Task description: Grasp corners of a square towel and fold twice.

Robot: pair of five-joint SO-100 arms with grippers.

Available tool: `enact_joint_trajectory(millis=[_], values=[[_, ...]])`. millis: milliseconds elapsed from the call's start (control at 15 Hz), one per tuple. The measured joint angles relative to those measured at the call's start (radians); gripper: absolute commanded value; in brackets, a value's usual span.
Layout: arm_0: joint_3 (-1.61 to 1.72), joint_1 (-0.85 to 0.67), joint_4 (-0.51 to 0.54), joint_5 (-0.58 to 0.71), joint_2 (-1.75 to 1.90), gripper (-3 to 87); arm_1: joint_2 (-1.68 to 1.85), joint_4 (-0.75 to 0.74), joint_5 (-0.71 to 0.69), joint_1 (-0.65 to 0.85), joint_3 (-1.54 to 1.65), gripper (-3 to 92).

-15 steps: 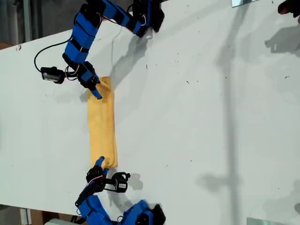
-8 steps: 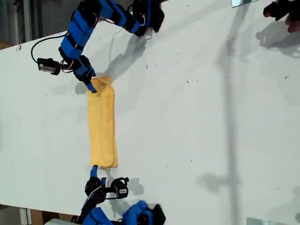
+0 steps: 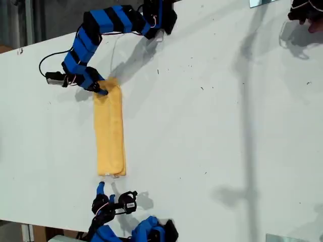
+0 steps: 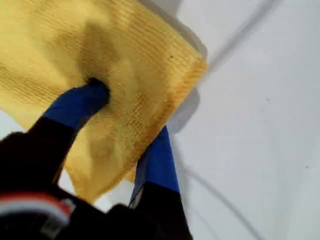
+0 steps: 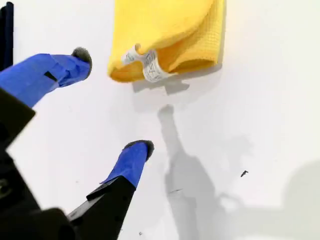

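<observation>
Closest to us, in the first wrist view, our first gripper [image 4: 127,112] is clamped on the towel [image 4: 100,65]: one blue finger [image 4: 80,102] presses down into the top of the cloth, while the other runs along the folded edge, with the thick yellow-orange layers caught between them. The end of the towel held there is a doubled, rounded corner [image 4: 192,65] that stands just past the fingertips over the white table [image 4: 260,125].

In the second wrist view our second gripper [image 5: 112,100] has its jaws wide apart and nothing between them. Just ahead of its fingertips, not touching them, lies the other end of the towel [image 5: 170,30], folded over on itself, with the small white tag [image 5: 147,65] curling out from the near corner. The gripper's shadow falls on the table below the tag.

In the exterior view the towel [image 3: 110,131] lies as a long narrow strip, flat on the table [image 3: 227,126]. Our first gripper [image 3: 102,91] sits at its upper end in that view, with the blue and black arm [image 3: 108,22] reaching back to the top edge. Our second gripper [image 3: 105,187] is just below the strip's lower end, clear of the cloth. At the exterior view's top right corner a person's hand [image 3: 305,12] shows, well apart from both grippers.
</observation>
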Motion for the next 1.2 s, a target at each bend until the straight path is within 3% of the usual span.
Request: enact_joint_trajectory(millis=[400, 800, 1067, 1200], values=[[0.058, -0.064, -0.138, -0.091, -0.195, 29.6, 0.178, -0.077, 0.158, 0.080, 0.273, -0.1], [0.009, -0.066, -0.141, -0.118, -0.313, 29.7, 0.673, -0.213, 0.293, 0.198, 0.723, -0.1], [0.009, -0.067, -0.141, -0.120, -0.322, 29.7, 0.848, -0.175, 0.298, 0.225, 0.744, -0.1], [0.009, -0.067, -0.141, -0.120, -0.328, 29.7, 0.845, -0.161, 0.282, 0.160, 0.653, -0.1]])
